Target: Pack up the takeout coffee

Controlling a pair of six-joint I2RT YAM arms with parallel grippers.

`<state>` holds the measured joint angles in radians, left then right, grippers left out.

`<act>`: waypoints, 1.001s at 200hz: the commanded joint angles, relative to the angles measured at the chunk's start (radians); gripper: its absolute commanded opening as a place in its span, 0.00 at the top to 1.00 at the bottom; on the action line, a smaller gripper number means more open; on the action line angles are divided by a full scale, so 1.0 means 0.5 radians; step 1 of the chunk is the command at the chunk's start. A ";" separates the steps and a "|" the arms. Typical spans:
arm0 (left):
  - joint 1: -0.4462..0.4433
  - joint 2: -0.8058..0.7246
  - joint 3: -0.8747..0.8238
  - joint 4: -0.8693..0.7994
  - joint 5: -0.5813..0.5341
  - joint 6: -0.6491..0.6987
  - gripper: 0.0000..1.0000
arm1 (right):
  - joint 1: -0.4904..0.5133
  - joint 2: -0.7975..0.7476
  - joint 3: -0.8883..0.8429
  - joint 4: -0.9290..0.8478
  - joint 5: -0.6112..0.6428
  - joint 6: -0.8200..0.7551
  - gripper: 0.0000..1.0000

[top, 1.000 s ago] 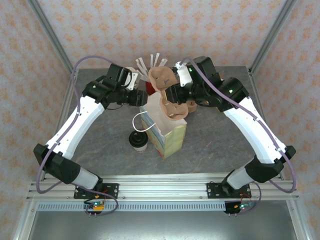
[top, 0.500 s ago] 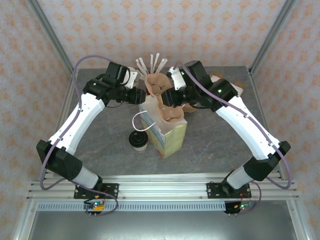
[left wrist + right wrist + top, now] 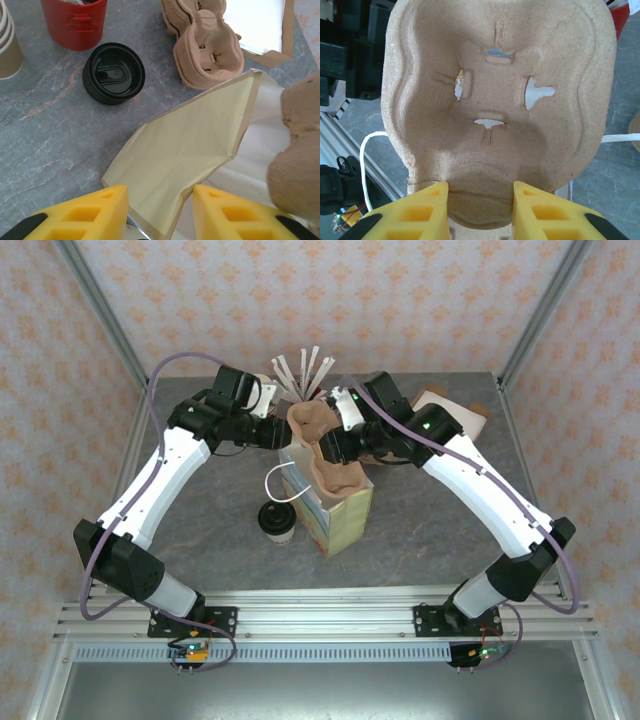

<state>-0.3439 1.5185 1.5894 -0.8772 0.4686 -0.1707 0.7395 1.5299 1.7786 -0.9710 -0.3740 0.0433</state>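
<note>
Since a second ago the right arm has moved mainly downward, lowering its load at the bag's mouth, and the left tool [image 3: 160, 207] has narrowed around the bag's rim. The pale yellow paper bag [image 3: 345, 515], with its white cord handle, stands open mid-counter. The brown moulded-pulp cup carrier [image 3: 338, 468] hangs on edge with its lower end at that mouth, pinched by the right tool [image 3: 480, 202]. The left tool's fingers straddle the bag's folded lip; whether they clamp it I cannot tell. The takeout coffee [image 3: 277, 520], a small cream paper cup with a black lid, stands upright just beside the bag's left wall. The step looks like seating the carrier, which next likely calls for a straight push down with the mouth held wide. The grey marbled counter [image 3: 430, 530] sits between floral-papered walls [image 3: 400, 300], and a loose black plastic lid [image 3: 114, 73] lies beyond the bag's rim.
</note>
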 commanded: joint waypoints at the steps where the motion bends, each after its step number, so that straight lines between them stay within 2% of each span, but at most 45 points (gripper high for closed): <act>1: 0.023 -0.061 -0.039 0.012 0.020 -0.020 0.61 | 0.018 -0.052 -0.059 0.074 0.060 0.022 0.69; 113: 0.035 -0.082 -0.056 0.012 0.012 -0.024 0.62 | 0.034 -0.030 -0.023 0.214 0.082 0.067 0.70; 200: 0.050 -0.091 -0.046 0.012 0.017 -0.042 0.66 | 0.034 -0.051 -0.097 0.264 0.126 0.037 0.71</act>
<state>-0.3309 1.5017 1.5753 -0.8703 0.4686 -0.1833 0.7502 1.5284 1.7382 -0.8677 -0.3416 0.0666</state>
